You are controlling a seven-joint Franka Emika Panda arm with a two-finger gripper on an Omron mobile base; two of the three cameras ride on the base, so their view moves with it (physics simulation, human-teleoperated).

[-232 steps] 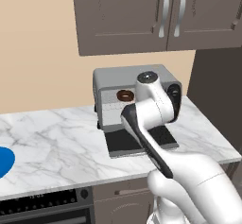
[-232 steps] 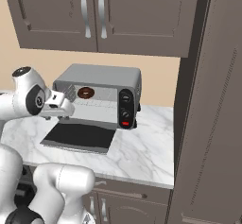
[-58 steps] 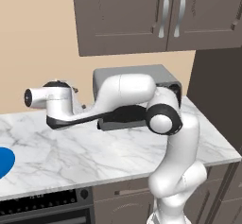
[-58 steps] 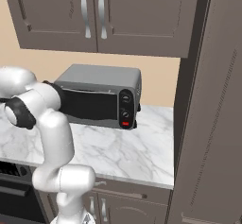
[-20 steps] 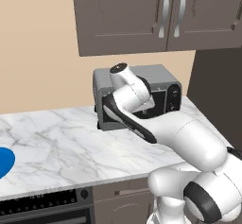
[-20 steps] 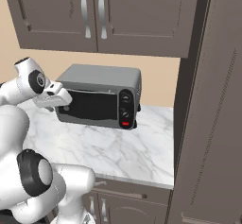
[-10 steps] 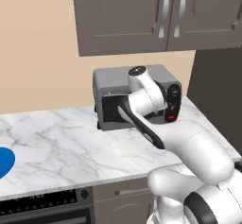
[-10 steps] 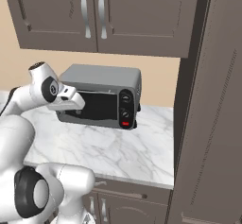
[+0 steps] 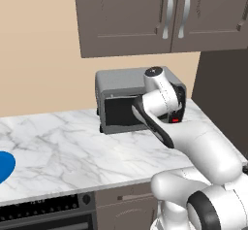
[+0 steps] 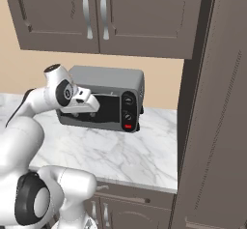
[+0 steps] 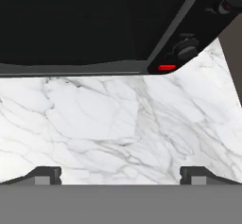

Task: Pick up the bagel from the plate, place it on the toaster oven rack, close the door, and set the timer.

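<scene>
The toaster oven (image 9: pixel 121 81) stands at the back of the marble counter with its dark glass door (image 9: pixel 118 111) shut. The bagel and the toaster oven rack are hidden behind the door. My gripper (image 10: pixel 94 106) hangs open and holds nothing, just in front of the door (image 10: pixel 107 108) and left of the control knobs (image 10: pixel 128 100). In the hand view the door (image 11: pixel 71 20) fills the top and the knobs (image 11: pixel 186 48) sit at the upper right. The gripper (image 11: pixel 119 175) has only marble between its tips. The blue plate (image 9: pixel 5 166) lies bare at the far left.
A red button (image 10: pixel 128 125) sits under the knobs on the oven's right panel. Wall cabinets (image 9: pixel 160 15) hang above the oven. A tall cabinet (image 10: pixel 217 102) walls off the counter's right end. Marble counter (image 9: pixel 63 146) stretches between the plate and the oven.
My hand has swung right along the oven's front, from its left corner towards the control panel. The door, open at first, is now shut and the gripper open.
</scene>
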